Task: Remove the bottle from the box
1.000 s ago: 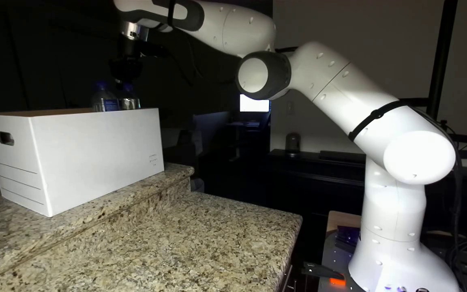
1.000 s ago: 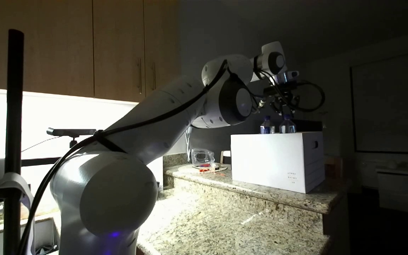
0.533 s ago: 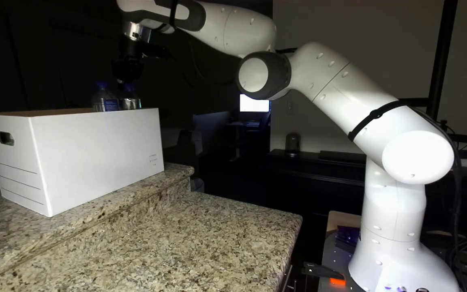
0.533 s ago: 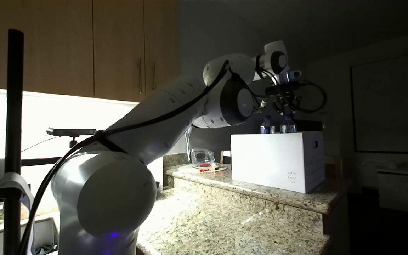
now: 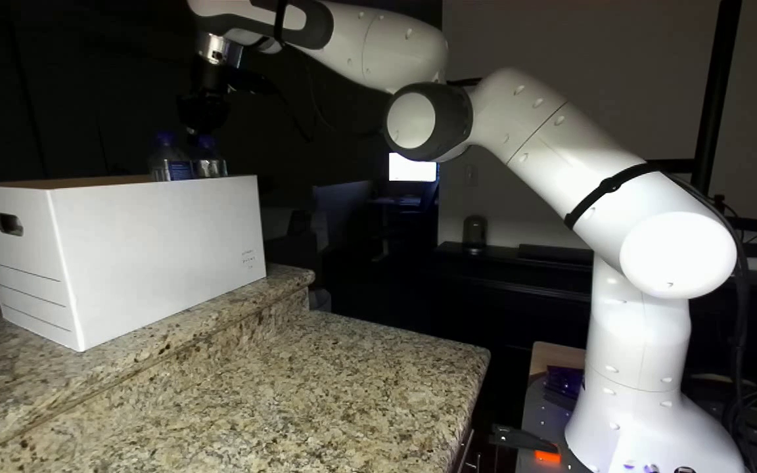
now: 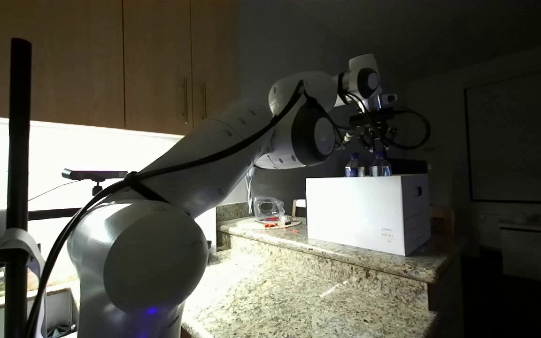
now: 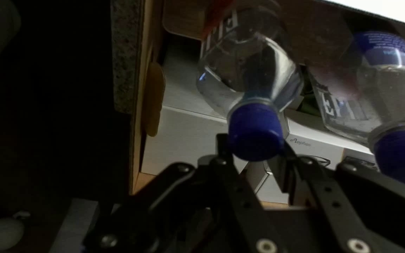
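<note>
The white box [image 5: 155, 263] stands on the raised granite ledge in both exterior views. Two clear bottles with blue caps poke up above its rim. In the wrist view my gripper [image 7: 255, 147] has its fingers on either side of the cap of the nearer bottle [image 7: 248, 70], which stays between them. In an exterior view this bottle [image 6: 381, 167] is directly beneath the gripper [image 6: 377, 146], its lower part hidden by the box wall. The second bottle [image 7: 394, 88] stands close beside it, outside the fingers.
White cartons [image 7: 185, 133] lie inside the box, below the bottles. The box's end wall [image 7: 137, 105] runs close to the held bottle. Along the ledge sit a plate and a clear plastic container [image 6: 269, 208]. The lower granite counter [image 5: 273, 394] spreads in front.
The gripper shifted slightly sideways and back, and the bottle under it swayed along with it. The box and the second bottle look unmoved.
</note>
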